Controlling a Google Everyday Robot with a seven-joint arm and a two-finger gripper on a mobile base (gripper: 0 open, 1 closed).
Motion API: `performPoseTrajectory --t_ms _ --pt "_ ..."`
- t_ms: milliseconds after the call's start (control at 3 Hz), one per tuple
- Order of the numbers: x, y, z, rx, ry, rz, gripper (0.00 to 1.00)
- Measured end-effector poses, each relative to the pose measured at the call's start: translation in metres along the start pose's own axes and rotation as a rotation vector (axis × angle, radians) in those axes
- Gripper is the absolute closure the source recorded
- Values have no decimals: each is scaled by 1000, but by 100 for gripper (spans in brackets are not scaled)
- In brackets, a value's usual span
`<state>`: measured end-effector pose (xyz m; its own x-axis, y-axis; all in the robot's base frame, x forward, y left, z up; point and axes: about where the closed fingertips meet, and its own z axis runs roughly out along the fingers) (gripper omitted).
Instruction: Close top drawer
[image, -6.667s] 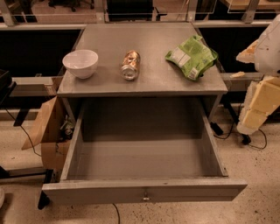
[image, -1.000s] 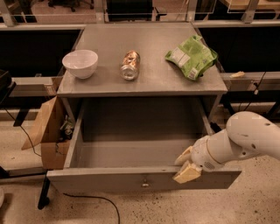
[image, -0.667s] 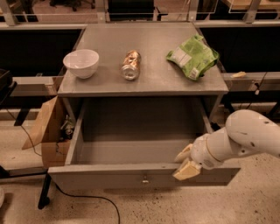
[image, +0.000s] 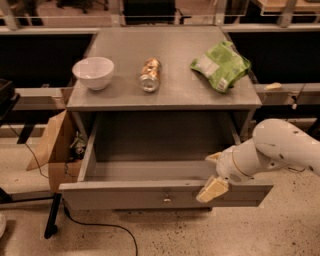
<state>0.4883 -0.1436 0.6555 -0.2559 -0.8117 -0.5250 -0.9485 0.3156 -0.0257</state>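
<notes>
The top drawer (image: 125, 197) stands pulled well out beneath the grey surface (image: 175, 60). Right of its knob (image: 167, 199), the gripper (image: 213, 173) straddles the front panel's upper edge, fingers (image: 212, 189) spread apart, one inside the drawer, one outside.

Dim warm light from above: tabletop (image: 176, 64) brightest, drawer (image: 125, 193) deep in shadow under it, pale gripper (image: 214, 174) at its near right rim lit, far background dark
</notes>
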Motion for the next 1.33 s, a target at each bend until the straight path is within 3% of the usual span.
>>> performPoseTrajectory --t_ms 333,667,1333 --pt "-1 -4 2 3 3 -1 3" --pt "-8 -31 11 26 22 -4 25" --pt "-10 -27 3 26 22 -4 72"
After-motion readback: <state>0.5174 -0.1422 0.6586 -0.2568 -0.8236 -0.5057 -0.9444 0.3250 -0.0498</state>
